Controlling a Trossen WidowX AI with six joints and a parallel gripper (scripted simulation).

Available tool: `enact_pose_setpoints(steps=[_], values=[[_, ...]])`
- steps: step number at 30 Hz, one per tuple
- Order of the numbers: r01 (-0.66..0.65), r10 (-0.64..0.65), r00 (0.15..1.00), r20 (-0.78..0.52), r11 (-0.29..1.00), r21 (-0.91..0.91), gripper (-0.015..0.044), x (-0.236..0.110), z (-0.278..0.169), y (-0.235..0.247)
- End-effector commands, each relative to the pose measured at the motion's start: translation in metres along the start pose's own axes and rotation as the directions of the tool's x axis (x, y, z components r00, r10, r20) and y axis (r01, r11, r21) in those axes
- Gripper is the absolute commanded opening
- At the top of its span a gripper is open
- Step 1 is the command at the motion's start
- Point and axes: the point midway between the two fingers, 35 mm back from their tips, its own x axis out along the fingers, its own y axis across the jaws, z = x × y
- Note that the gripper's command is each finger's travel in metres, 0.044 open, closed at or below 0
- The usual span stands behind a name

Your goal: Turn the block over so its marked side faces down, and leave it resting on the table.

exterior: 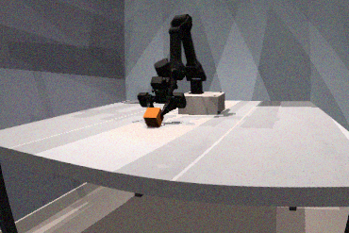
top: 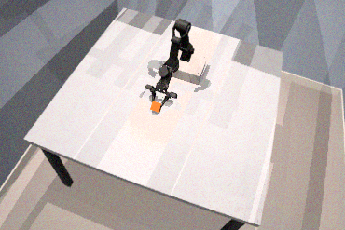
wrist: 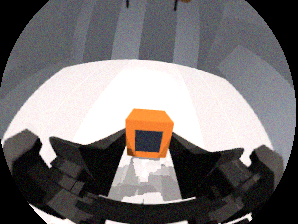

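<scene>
The orange block point(top: 156, 107) point(exterior: 152, 117) point(wrist: 149, 116) is held slightly tilted, low over or touching the table point(top: 210, 157) point(exterior: 264, 159) point(wrist: 135, 85); I cannot tell which. Its dark square mark point(wrist: 148, 141) faces back toward the wrist camera in the wrist view. The mark does not show in either the top or the exterior view. My gripper point(top: 158, 104) point(exterior: 156, 114) point(wrist: 148, 132) is shut on the block, with one finger on each side. The arm reaches forward with the gripper tilted well away from straight down. The block's underside is hidden.
The pale base box point(top: 191, 74) point(exterior: 207, 104) of the arm stands behind the gripper on the table. The table's front edge point(exterior: 141, 181) is in front of the block. Patches of shadow and light cross the table top.
</scene>
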Motion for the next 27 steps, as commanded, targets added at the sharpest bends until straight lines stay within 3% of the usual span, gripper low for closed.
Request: enact_pose_setpoints(steps=[1, 11, 24, 27], values=[[-0.009, 0.009, 1.0, 0.027, 1.0, 0.006, 0.0, -0.0045, -0.0126, 0.0029], [-0.011, 0.01, 0.993, 0.117, 1.0, 0.004, 0.0, -0.0135, -0.0111, 0.0041], [-0.011, 0.01, 0.993, 0.12, 1.0, 0.004, 0.0, -0.0137, -0.011, 0.0041], [-0.011, 0.01, 0.993, 0.12, 1.0, 0.004, 0.0079, -0.0137, -0.011, 0.0041]])
